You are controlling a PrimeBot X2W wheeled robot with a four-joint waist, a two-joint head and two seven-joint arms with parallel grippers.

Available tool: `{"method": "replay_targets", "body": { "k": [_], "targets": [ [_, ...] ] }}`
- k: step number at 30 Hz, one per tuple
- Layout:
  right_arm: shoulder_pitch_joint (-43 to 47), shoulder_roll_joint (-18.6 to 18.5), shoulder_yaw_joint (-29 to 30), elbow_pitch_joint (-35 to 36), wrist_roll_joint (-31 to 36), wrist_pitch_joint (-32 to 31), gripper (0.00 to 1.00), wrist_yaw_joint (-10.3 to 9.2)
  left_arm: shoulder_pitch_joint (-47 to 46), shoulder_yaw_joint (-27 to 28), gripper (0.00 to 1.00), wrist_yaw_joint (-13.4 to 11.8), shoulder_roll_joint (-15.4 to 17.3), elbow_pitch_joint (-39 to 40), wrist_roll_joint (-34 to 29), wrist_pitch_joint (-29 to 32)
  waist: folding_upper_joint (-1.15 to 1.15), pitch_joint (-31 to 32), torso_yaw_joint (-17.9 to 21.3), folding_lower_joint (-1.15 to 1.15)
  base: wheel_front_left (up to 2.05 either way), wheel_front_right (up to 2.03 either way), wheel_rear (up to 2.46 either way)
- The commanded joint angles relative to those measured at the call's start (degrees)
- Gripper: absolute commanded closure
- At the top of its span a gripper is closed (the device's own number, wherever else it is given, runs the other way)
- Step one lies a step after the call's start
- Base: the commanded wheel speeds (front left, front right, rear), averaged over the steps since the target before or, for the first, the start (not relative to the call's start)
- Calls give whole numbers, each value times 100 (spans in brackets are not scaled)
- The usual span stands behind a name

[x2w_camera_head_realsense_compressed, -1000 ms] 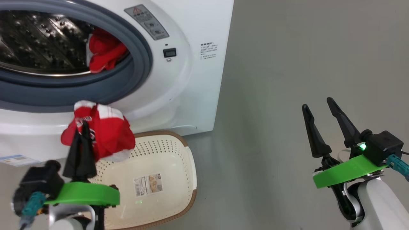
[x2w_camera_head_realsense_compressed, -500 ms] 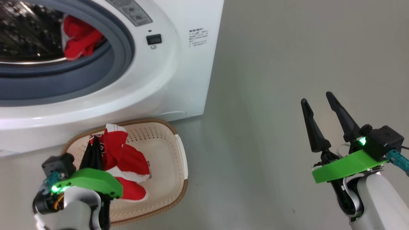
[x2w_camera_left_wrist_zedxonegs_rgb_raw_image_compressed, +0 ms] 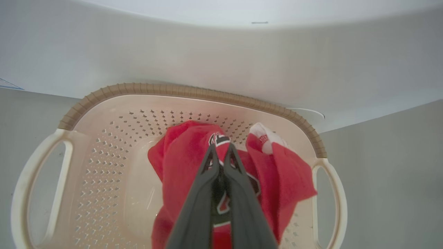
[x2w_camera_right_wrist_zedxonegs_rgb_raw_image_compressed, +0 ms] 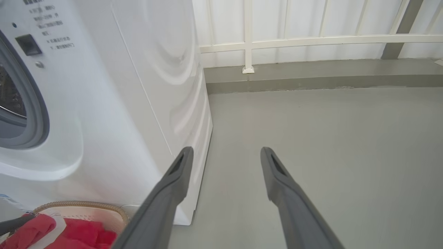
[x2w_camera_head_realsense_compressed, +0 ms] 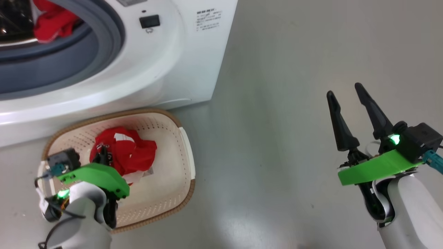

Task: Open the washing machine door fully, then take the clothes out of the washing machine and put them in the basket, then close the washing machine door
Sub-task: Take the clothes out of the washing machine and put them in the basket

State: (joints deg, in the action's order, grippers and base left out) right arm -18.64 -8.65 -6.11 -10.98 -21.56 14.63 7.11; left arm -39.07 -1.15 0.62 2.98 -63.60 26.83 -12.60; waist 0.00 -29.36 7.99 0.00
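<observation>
In basket (x2w_camera_left_wrist_zedxonegs_rgb_raw_image_compressed: pixel 193 90): red garment (x2w_camera_left_wrist_zedxonegs_rgb_raw_image_compressed: pixel 183 155) pinched by left end effector (x2w_camera_left_wrist_zedxonegs_rgb_raw_image_compressed: pixel 222 148).

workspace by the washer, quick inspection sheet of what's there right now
surface: grey floor, glossy.
job's things: washing machine, its drum uncovered; basket on the floor in front of it; red garment bunched inside the basket; other red cloth at the drum mouth.
clutter: nothing seen.
grippers: left gripper shut on the red garment, down in the basket; right gripper open, holding nothing, above the floor.
cables: teal plug at the right wrist; dark wires at the left wrist.
surroundings: white railing behind a low grey kerb.
</observation>
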Motion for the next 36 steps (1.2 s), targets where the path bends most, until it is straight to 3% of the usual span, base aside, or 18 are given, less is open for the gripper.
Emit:
{"method": "replay_targets", "body": {
  "k": [1,5,11,12,13,14,15,24,36],
  "targets": [
    [-34,-16,-69,151,15,37,0,37,-57,131,100,57,142,-31,30,4,0,-194,52,0,0,0,0],
    [-84,-24,-45,185,24,37,0,37,-305,56,100,212,144,-507,38,47,0,-368,63,0,0,0,0],
    [-167,8,-58,173,35,37,0,37,-425,-18,100,231,142,-816,16,-55,0,-438,87,0,0,0,0],
    [-171,13,-61,167,36,37,0,37,-430,-35,91,237,138,-841,9,-70,0,-428,84,0,0,0,0],
    [-172,15,-61,160,38,37,0,37,-434,-60,58,246,135,-856,-8,-94,0,-411,78,0,0,0,0],
    [-165,17,-57,152,41,37,0,37,-432,-73,18,264,131,-867,-13,-118,0,-378,67,0,0,0,0],
    [-157,17,-56,146,44,37,0,37,-429,-71,0,283,127,-876,-2,-139,0,-350,58,0,0,0,0],
    [-90,0,0,108,64,37,0,37,-282,12,0,320,116,-574,23,-236,0,102,-96,0,0,0,0],
    [207,-3,3,14,160,37,0,37,715,377,0,445,19,1301,-281,-239,0,941,-314,0,0,0,0]
  ]
}}
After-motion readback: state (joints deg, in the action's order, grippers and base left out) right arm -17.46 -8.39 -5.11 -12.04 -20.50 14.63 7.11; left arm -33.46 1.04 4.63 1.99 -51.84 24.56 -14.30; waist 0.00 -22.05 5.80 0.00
